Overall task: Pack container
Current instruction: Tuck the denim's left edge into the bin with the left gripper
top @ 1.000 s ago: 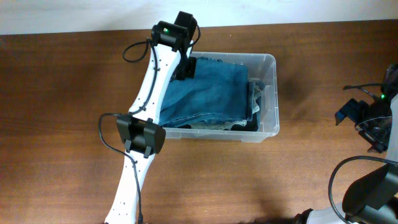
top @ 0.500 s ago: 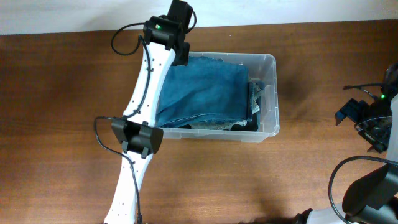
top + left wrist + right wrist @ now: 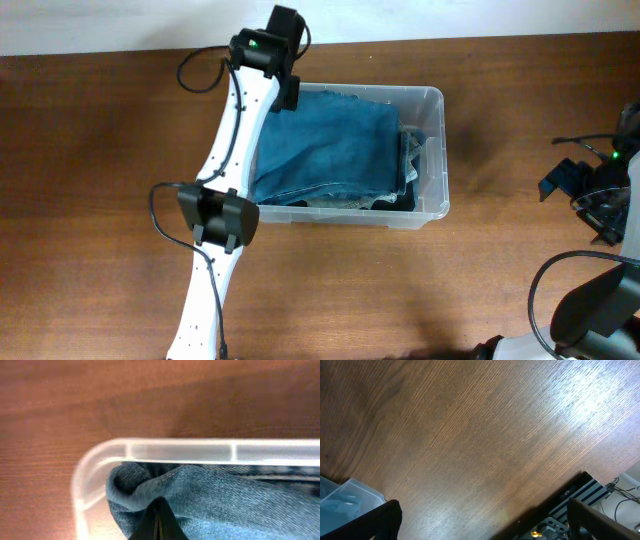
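The container (image 3: 434,150) is a clear plastic bin in the middle of the table. Folded blue jeans (image 3: 330,145) fill most of it. My left gripper (image 3: 286,97) hangs over the bin's back left corner. In the left wrist view its fingers (image 3: 159,522) are shut tip to tip, with nothing between them, and press down on a bunched fold of the jeans (image 3: 240,500) just inside the rounded rim (image 3: 200,451). My right gripper (image 3: 585,205) stays at the far right edge of the table, open and holding nothing (image 3: 485,515).
Darker clothes (image 3: 410,160) are tucked beside the jeans at the bin's right end. Bare brown wood surrounds the bin. A corner of the bin (image 3: 345,495) shows in the right wrist view. Black equipment and cables (image 3: 580,505) sit past the table's right edge.
My left gripper has shifted left and back, from over the jeans to the bin's back left corner. The right arm has not moved.
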`<state>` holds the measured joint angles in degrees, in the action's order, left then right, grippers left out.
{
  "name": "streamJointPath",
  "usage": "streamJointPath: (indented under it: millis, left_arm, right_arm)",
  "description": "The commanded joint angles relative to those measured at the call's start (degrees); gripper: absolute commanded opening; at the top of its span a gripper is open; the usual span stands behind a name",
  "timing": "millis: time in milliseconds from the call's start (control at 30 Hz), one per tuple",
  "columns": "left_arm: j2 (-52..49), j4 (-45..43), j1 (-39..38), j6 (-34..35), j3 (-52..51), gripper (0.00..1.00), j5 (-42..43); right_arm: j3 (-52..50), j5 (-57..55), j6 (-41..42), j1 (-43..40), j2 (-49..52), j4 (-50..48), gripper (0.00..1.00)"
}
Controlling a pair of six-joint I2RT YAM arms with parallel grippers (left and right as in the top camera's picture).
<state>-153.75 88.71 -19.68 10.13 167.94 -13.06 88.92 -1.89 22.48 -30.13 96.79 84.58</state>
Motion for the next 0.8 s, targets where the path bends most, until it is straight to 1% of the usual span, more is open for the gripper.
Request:
streamJointPath:
  millis: [0,433,533,767]
  left_arm:
    - [1.6,0.1,0.6,0.3,-3.1,0.01,0.4]
    - [2.8,-1.3,0.6,0.3,-2.7,0.01,0.2]
    - [1.9,-1.3,0.7,0.3,-3.3,0.01,2.8]
    - [2.3,-0.2,0.3,0.3,-3.0,0.01,2.7]
  right_arm:
    - [-0.1,-0.1,0.5,-0.2,-0.3,0.0,0.98]
    - [-0.1,-0.1,0.5,-0.2,-0.3,0.0,0.98]
    - [-0.1,-0.1,0.5,-0.2,-0.3,0.0,0.98]
    - [-0.1,-0.1,0.5,-0.2,-0.3,0.0,0.98]
